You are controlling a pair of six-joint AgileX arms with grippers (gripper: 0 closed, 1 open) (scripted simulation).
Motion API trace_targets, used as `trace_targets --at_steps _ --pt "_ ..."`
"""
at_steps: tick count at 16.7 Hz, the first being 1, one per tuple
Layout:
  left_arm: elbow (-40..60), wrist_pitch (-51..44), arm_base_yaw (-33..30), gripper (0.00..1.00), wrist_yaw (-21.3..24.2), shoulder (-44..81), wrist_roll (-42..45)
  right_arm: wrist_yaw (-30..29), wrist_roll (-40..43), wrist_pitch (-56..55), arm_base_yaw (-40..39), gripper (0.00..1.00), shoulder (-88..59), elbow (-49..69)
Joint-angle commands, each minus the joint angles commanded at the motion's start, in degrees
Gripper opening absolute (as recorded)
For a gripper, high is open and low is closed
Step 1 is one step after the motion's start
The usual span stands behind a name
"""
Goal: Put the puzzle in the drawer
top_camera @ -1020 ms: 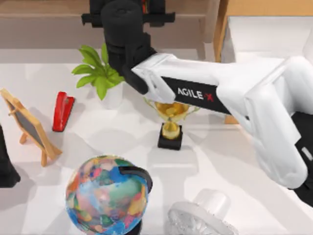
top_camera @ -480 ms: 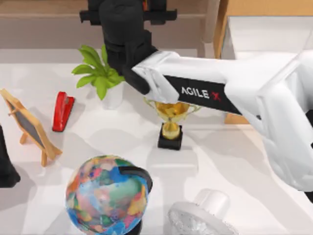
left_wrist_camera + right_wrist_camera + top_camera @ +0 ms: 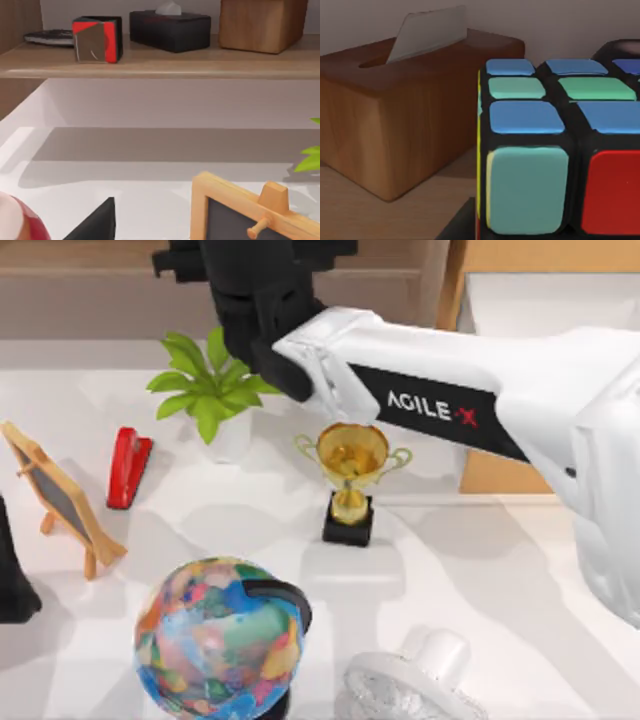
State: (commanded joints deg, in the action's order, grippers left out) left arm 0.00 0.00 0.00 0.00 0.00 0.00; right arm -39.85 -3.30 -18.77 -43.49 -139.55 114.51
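White tabletop with a grey-brown shelf along the far edge is seen from above; the drawer, light wood with a white inside, sits at the far right corner.

The puzzle is seen close up in the right wrist view, held in the right gripper above the shelf board, blue, green, teal and red stickers on a black grid. A wooden tissue box stands just beside it, apart from it. So the puzzle is judged already lifted off the shelf and well away from the drawer.

The right gripper is reached over the shelf at the far edge, its white arm stretched across from the table's right side, passing above the trophy and near the potted plant. Its fingers are closed on the cube. The reach is judged to be past the grasp, with the arm now lifting the cube.

The left gripper is parked low at the table's left, a dark fingertip just showing; open or closed cannot be told. A small chalkboard easel is near it, and a red and black cube and a black tissue box are seen farther off on the shelf.

Red stapler lies on the far half at the left, globe and white fan stand on the near half, clear of the likely carry path to the drawer.
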Motion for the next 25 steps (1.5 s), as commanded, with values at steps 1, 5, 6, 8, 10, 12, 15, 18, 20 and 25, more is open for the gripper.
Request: trace_targets --at_steps 1,5,6,8,10,12,15,18,20,25 --pt "0.0 0.0 0.0 1.0 0.0 0.0 0.0 1.76 -0.61 3.7 0.07 0.0 1.31 0.14" --pt "0.0 0.0 0.0 1.0 0.0 0.0 0.0 9.91 -3.12 22.12 1.06 0.0 6.98 0.91" --pt "0.0 0.0 0.0 1.0 0.0 0.0 0.0 12.09 -3.71 27.3 1.51 0.0 8.39 1.19" --pt "0.0 0.0 0.0 1.0 0.0 0.0 0.0 16.45 -4.8 38.06 2.75 0.0 11.07 1.92" --pt "0.0 0.0 0.0 1.0 0.0 0.0 0.0 20.69 -5.74 48.86 4.44 0.0 13.44 2.9" --pt "0.0 0.0 0.0 1.0 0.0 0.0 0.0 24.63 -6.46 59.27 6.74 0.0 15.33 4.22" --pt "0.0 0.0 0.0 1.0 0.0 0.0 0.0 29.7 -7.1 73.29 11.51 0.0 16.97 6.86" --pt "0.0 0.0 0.0 1.0 0.0 0.0 0.0 33.25 -7.15 84.14 18.28 0.0 16.58 10.41" --pt "0.0 0.0 0.0 1.0 0.0 0.0 0.0 34.89 -6.93 89.57 23.36 0.0 15.08 12.97" --pt "0.0 0.0 0.0 1.0 0.0 0.0 0.0 37.82 -5.98 97.66 33.19 0.0 6.7 17.36"
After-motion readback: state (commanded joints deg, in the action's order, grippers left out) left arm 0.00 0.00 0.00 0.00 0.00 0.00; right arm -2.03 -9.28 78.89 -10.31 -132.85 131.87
